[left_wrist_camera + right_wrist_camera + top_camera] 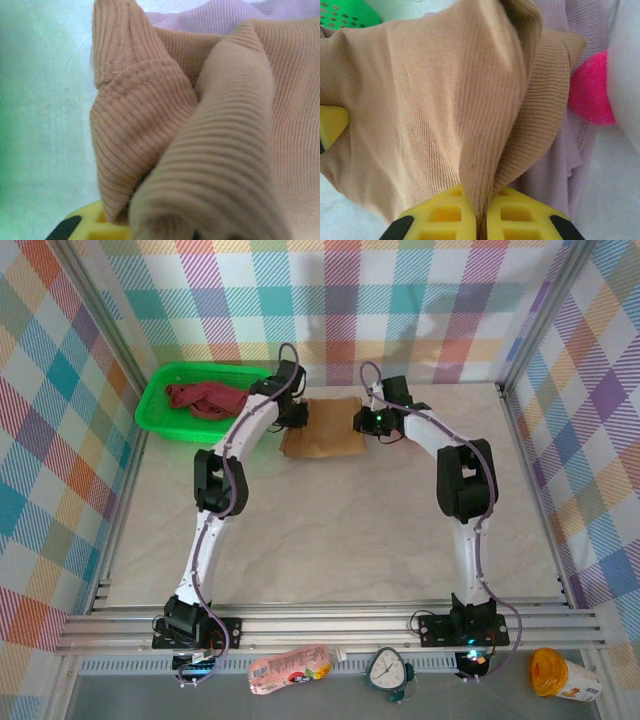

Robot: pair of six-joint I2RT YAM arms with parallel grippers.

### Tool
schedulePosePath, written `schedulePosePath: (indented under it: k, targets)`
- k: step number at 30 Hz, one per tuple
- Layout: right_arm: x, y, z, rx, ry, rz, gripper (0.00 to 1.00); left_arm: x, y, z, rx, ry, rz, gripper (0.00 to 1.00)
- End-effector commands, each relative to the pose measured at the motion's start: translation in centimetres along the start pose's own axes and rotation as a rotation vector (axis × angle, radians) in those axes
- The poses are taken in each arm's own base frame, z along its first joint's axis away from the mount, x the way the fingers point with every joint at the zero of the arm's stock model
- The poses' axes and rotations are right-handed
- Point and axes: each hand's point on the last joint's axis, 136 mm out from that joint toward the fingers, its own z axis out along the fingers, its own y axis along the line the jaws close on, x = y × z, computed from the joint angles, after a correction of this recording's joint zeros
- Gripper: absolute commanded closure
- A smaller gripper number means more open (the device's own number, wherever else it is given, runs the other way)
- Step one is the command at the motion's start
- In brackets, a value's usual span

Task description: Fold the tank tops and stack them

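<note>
Marble table [330, 530], tan tank top [322, 428] on it; my right gripper [482, 220] pinches its edge; left gripper [296, 417], can't tell under cloth; I'd lay both corners level.

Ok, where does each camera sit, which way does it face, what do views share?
Top external: above and behind the robot, looking down; both arms, tan tank top, green basket.
Left wrist: on the left arm, close on bunched tan cloth; one yellow finger at bottom.
Right wrist: on the right arm, looking along its end effector, shut on a tan fold.
Shared: the tan tank top.
</note>
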Motion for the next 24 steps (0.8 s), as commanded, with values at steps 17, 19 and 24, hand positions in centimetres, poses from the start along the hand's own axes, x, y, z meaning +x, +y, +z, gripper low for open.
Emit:
schedulePosePath:
  k: [17,19,24]
  targets:
    - [-3.4,4.5,-9.5,-0.049,-0.108,-0.177,0.33,-3.9,6.4,-13.5,-0.116,-0.127,-0.016,0.25]
    - [-2.6,5.4,-10.6,-0.09,-0.106,-0.172,0.25,-3.6,8.6,-13.6,-0.113,-0.12,-0.046,0.24]
    - [-0.5,7.2,-13.9,-0.133,-0.097,-0.184,0.17,-3.1,14.3,-10.7,-0.114,-0.097,-0.147,0.23]
